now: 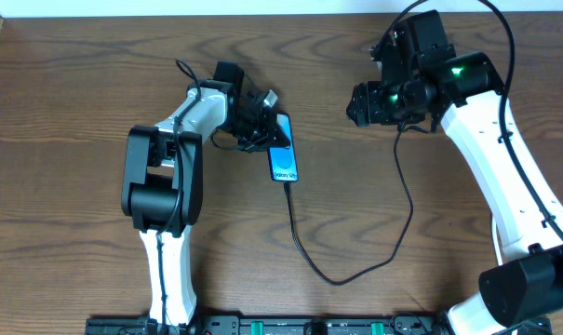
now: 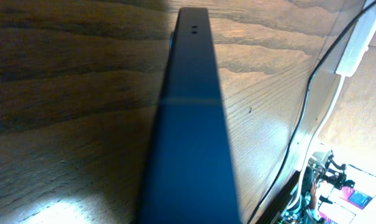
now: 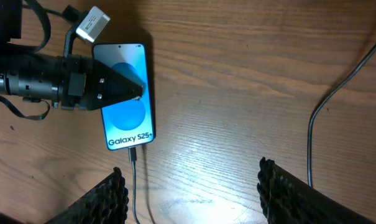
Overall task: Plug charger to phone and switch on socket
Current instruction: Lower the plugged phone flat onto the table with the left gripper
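Observation:
The phone point(image 1: 284, 163) is held up off the table, mid-table, its blue "Galaxy S25+" screen facing up in the right wrist view point(image 3: 128, 121). My left gripper point(image 1: 265, 128) reaches across its upper half from the left point(image 3: 138, 92) and is shut on it. The left wrist view shows the phone edge-on point(image 2: 191, 155). The black charger cable point(image 1: 332, 279) has its plug tip point(image 3: 133, 155) in the phone's bottom end, then loops toward the right arm. My right gripper point(image 1: 367, 102) hangs above the table, open and empty point(image 3: 191, 199). The white socket strip point(image 2: 362, 34) shows only in the left wrist view.
A white cord point(image 2: 334, 99) runs from the strip beside the black cable point(image 2: 306, 106). In the overhead view the right arm hides the strip. The table's far edge point(image 1: 262, 13) is at the top; a black rail point(image 1: 290, 326) runs along the front.

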Controlling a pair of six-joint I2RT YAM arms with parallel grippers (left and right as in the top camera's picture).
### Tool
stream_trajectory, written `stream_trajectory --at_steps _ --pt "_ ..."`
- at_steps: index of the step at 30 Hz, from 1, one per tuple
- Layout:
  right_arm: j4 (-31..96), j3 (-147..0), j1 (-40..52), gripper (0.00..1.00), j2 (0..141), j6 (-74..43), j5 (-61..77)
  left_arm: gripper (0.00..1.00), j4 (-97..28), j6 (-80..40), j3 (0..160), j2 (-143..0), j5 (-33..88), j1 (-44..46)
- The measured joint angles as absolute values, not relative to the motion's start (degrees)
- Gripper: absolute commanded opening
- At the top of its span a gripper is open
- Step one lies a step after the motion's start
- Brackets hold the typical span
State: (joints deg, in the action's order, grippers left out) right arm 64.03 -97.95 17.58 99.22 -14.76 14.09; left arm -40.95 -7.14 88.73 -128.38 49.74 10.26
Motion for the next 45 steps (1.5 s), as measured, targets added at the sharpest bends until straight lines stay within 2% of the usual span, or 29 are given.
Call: stream_trajectory --at_steps 7,12,20,26,45 --pt "63.61 -97.95 17.58 0.67 99.22 -14.76 14.09 0.15 -40.62 -7.68 88.73 -128.38 49.34 10.31" --pt "63.61 -97.95 17.58 0.66 99.22 -14.76 14.06 0.32 -40.64 -7.90 88.73 -128.38 49.32 10.31" --pt "63.64 -97.95 17.58 0.67 99.22 -14.76 14.06 0.44 -40.69 -8.21 88.73 -128.38 49.41 10.31" --pt "63.64 -97.95 17.58 0.67 99.22 -14.76 14.06 0.50 -43.07 -8.12 88.77 -128.38 47.79 10.31" --pt "63.61 -97.95 17.58 0.67 99.22 -14.76 14.02 0.51 -48.75 -8.10 89.84 -126.56 36.69 10.66"
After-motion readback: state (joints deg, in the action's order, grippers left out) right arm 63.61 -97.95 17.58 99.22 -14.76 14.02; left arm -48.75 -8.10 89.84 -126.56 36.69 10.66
